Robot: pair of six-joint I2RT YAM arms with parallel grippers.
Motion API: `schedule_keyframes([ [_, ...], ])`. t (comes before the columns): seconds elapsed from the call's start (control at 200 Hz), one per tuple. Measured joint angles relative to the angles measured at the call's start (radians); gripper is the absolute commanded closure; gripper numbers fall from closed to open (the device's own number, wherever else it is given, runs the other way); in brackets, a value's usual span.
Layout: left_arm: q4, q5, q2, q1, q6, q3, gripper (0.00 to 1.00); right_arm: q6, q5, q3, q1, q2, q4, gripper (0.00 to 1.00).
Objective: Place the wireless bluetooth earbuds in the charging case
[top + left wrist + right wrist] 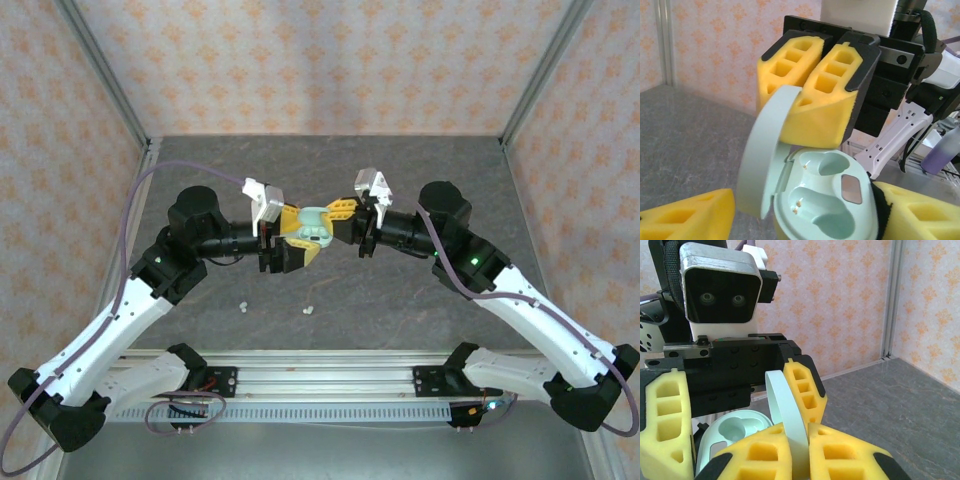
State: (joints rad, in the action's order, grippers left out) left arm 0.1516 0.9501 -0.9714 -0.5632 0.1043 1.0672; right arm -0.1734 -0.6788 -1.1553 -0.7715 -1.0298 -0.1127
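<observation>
Above grey table (400, 290), right jaws pinch lid (786, 415) of green case (830, 220); left jaws straddle it, grip unclear.

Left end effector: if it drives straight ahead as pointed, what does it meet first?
The open charging case, already between its fingers; just behind, the right end effector pinching the lid. Depth is hard to judge.

Grey table (400, 160) w/ 2 white earbuds (243, 305) nr front edge.
</observation>
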Motion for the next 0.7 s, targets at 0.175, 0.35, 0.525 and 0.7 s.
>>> schedule_keyframes([
  [0.175, 0.0, 0.024, 0.0, 0.0, -0.001, 0.003, 0.57, 0.0, 0.003, 0.002, 0.0, 0.0, 0.001, 0.87],
  [0.35, 0.001, 0.036, 0.0, -0.005, -0.002, 0.005, 0.72, 0.005, 0.006, 0.002, 0.0, 0.001, 0.01, 0.86],
  [0.525, 0.012, 0.036, 0.0, -0.005, -0.018, 0.008, 0.78, 0.034, 0.006, 0.006, 0.0, 0.001, 0.024, 0.71],
  [0.7, 0.041, 0.035, 0.001, -0.005, -0.039, 0.009, 0.8, 0.071, 0.01, 0.01, 0.0, 0.001, 0.043, 0.53],
])
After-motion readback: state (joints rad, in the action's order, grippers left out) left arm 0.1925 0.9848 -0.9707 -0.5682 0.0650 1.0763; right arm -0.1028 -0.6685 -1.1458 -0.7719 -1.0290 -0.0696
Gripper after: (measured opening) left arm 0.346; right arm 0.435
